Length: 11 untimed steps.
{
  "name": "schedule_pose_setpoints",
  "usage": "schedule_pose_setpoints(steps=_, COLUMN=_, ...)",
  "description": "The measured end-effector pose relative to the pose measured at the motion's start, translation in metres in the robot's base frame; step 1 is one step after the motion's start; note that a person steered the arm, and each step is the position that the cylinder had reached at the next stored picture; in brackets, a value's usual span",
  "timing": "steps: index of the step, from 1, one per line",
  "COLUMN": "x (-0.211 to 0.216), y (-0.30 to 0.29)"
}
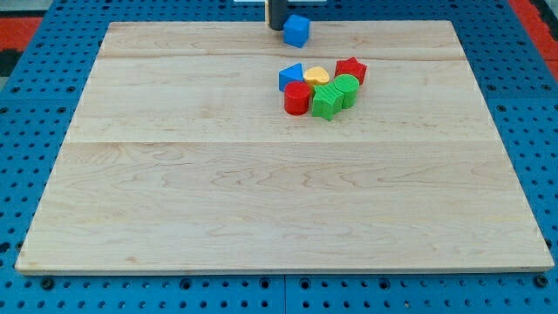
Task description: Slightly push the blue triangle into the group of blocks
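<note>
A wooden surface (218, 201) fills the frame, with my tip (275, 27) at top centre, holding nothing, just left of a lone blue cube (297, 30). Below it, the blue triangle (291, 77) sits at the left edge of a tight cluster: yellow block (316, 75), red star (351, 69), red cylinder (296, 98), two green blocks (336, 94).

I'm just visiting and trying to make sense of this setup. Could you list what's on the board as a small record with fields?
board: wooden board on a blue pegboard
tip: my tip at the view's top, just left of the blue cube
group: blue triangle, yellow block, red star, red cylinder and two green blocks, clustered right of centre
blue triangle: on the group's left edge, beside the yellow block
blue cube: alone, above the group
</note>
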State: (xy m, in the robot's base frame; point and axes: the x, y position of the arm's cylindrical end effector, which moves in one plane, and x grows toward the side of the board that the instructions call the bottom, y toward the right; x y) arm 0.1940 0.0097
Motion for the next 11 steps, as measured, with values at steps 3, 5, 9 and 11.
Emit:
schedule_pose_setpoints(steps=3, x=0.037, y=0.017)
schedule_pose_setpoints(steps=5, x=0.011, y=0.063)
schedule_pose_setpoints(steps=9, x=0.06, y=0.03)
schedule_pose_setpoints(steps=11, x=0.106, y=0.023)
